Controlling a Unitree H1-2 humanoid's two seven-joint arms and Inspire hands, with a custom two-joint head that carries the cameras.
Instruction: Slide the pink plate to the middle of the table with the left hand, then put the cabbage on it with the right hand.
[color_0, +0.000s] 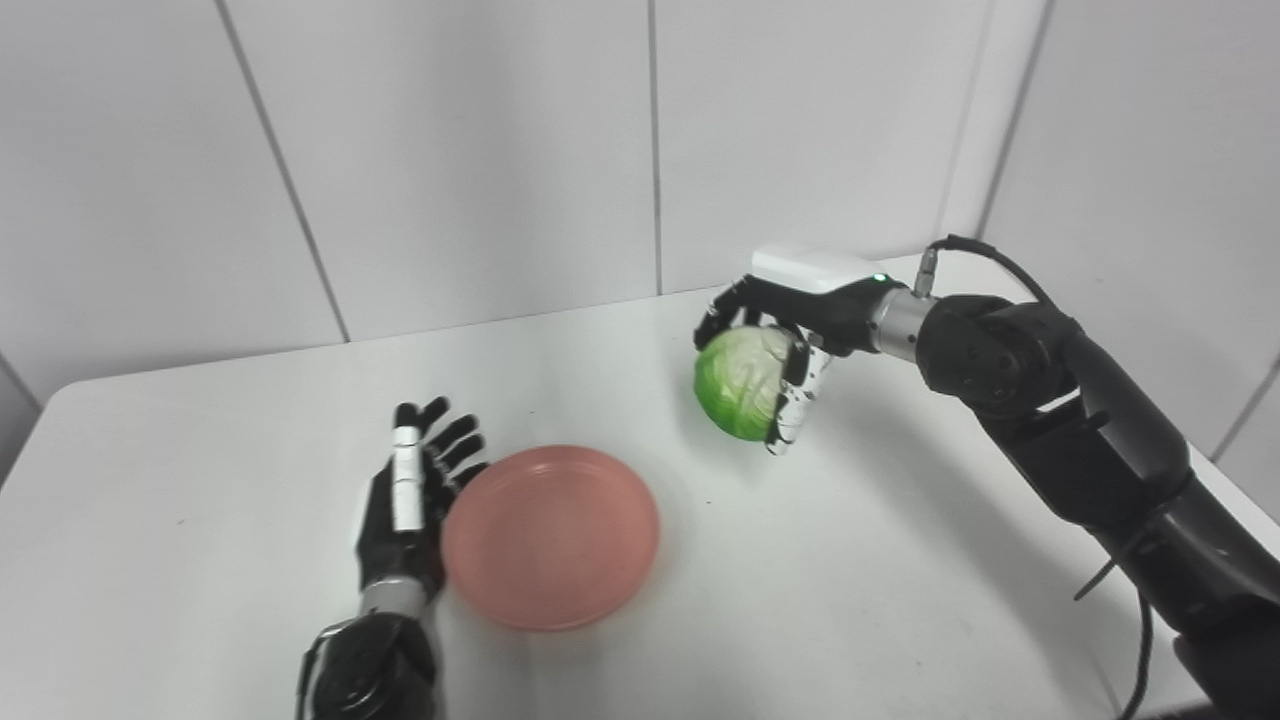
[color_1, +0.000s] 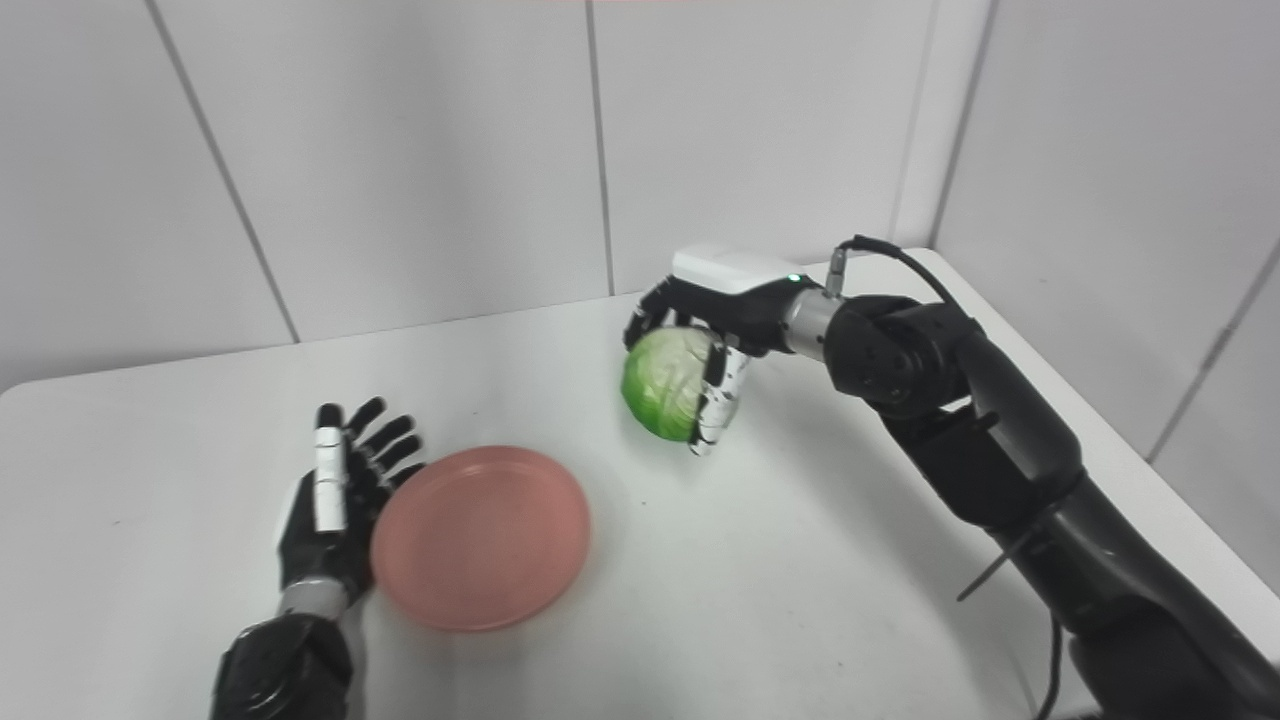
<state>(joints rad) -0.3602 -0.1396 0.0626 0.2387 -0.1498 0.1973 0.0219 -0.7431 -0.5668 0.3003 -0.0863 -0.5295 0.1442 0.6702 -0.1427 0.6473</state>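
The pink plate (color_0: 550, 535) lies flat on the white table (color_0: 800, 600), near its middle and toward the front. My left hand (color_0: 410, 500) is open, fingers spread, standing on edge against the plate's left rim. My right hand (color_0: 780, 335) is shut on the green cabbage (color_0: 742, 383), fingers over its top and thumb down its right side. The cabbage is held in the air, behind and to the right of the plate. The same scene shows in the right eye view, with the plate (color_1: 480, 538) and the cabbage (color_1: 668, 383).
White panelled walls (color_0: 450, 150) stand behind the table and along its right side. The table's right edge (color_0: 1225, 495) runs close under my right arm. Nothing else lies on the table.
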